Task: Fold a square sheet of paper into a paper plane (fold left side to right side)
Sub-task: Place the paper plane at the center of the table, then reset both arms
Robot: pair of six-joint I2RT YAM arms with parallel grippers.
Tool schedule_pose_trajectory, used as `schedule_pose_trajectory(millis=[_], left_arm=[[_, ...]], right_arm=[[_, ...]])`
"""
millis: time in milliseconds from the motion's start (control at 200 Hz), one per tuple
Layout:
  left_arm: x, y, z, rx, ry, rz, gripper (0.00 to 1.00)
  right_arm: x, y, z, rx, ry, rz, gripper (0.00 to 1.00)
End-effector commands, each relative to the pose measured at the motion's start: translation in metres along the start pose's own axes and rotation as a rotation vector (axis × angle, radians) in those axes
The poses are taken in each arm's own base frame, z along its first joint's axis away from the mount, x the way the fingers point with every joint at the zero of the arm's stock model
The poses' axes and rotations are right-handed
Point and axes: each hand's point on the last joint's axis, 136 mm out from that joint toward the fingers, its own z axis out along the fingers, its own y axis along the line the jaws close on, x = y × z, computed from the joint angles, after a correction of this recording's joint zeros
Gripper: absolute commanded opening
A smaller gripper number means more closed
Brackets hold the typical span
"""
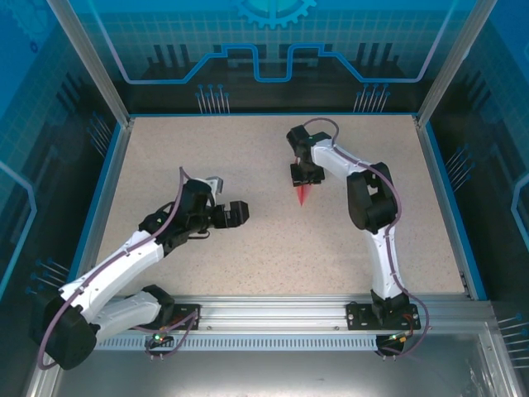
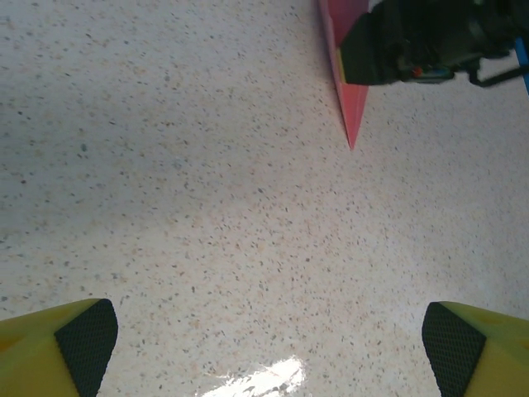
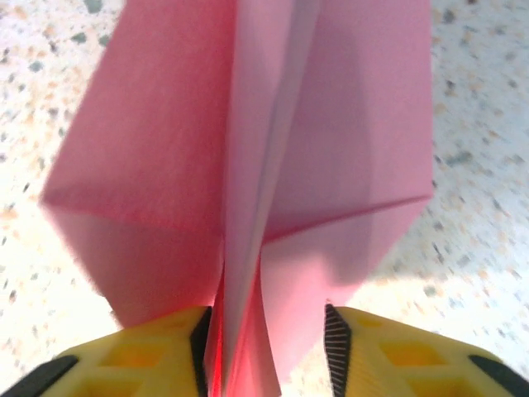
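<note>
The paper plane (image 1: 303,195) rests on the speckled surface (image 1: 248,157). The right pincer (image 3: 269,347) straddles the plane's tail keel, jaws parted, grip released. A straight lift should spare its folds. The left pincer (image 2: 273,347) waits agape, well off its nose.

The whole counter (image 1: 273,240) is viewed from high above its near edge, facing the far side. The paper plane (image 2: 351,107) is shared by all views: it is seen low across the counter from the left wrist, and very closely from the right wrist.
</note>
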Motion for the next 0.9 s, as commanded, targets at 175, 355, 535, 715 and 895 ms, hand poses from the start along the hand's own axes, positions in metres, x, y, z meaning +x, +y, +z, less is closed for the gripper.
schedule_pose_trajectory(millis=[175, 355, 535, 715, 895], left_arm=[[-0.041, 0.015, -0.014, -0.026, -0.105, -0.084, 0.99], [-0.075, 0.052, -0.024, -0.183, -0.308, -0.068, 0.99], [-0.1, 0.087, -0.035, -0.363, -0.527, 0.063, 0.99], [-0.095, 0.117, -0.028, -0.536, -0.533, 0.201, 0.99], [-0.088, 0.14, -0.001, -0.625, -0.503, 0.312, 0.99]], right_arm=[[0.023, -0.023, -0.11, 0.037, -0.194, -0.039, 0.62], [0.056, -0.054, -0.154, 0.016, -0.376, -0.032, 0.85], [0.082, -0.105, -0.158, 0.043, -0.561, 0.043, 0.99], [0.099, -0.148, -0.131, 0.028, -0.737, 0.126, 0.99], [0.102, -0.173, -0.111, 0.075, -0.925, 0.146, 0.99]])
